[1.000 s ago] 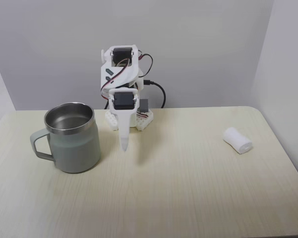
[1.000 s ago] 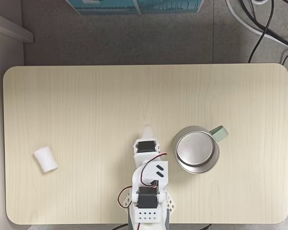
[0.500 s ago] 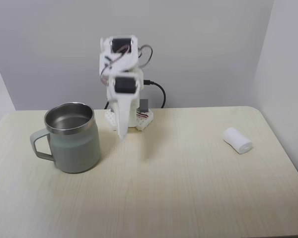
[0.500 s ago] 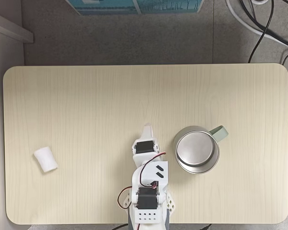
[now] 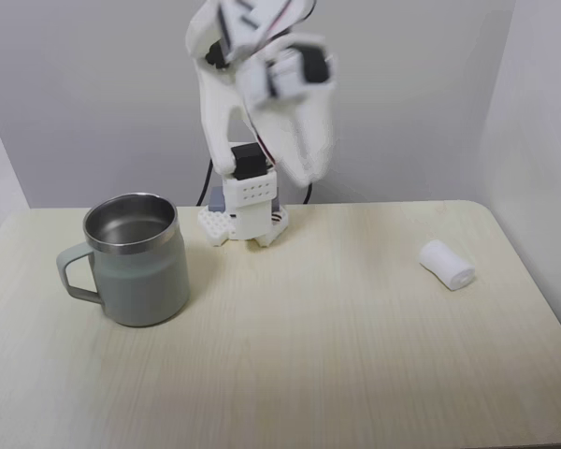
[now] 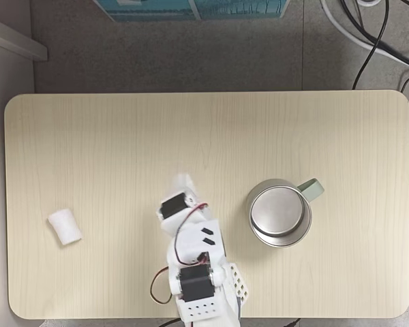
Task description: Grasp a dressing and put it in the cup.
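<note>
I see the counter (image 6: 109, 136) as pale wood grain with a matt, smooth face. The cup (image 5: 145, 281) has a matt grey-green outside and a shiny steel rim and inside. The dressing (image 5: 446, 264) looks like soft white cloth. The arm (image 6: 194, 272) is white plastic, slightly glossy.

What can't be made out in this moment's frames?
- Gripper: motion-blurred in a fixed view, so open or shut is unclear; seen from above, the arm's own body masks the jaws.
- Dressing: too small to show its wrapping.
- Cup: nothing visible inside.
</note>
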`<action>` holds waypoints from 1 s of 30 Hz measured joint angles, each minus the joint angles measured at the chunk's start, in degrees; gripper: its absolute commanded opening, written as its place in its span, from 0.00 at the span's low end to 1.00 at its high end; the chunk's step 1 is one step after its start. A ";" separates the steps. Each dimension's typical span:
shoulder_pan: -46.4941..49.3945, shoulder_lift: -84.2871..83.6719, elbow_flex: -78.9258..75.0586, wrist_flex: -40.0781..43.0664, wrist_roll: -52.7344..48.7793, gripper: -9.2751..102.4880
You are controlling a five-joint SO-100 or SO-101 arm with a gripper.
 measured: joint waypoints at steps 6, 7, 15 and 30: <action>-15.03 11.43 12.83 10.63 -6.68 0.21; -17.40 12.83 13.54 11.34 -7.47 0.22; -30.23 28.92 18.72 13.10 -12.57 0.27; -37.09 58.97 25.93 9.23 -16.44 0.28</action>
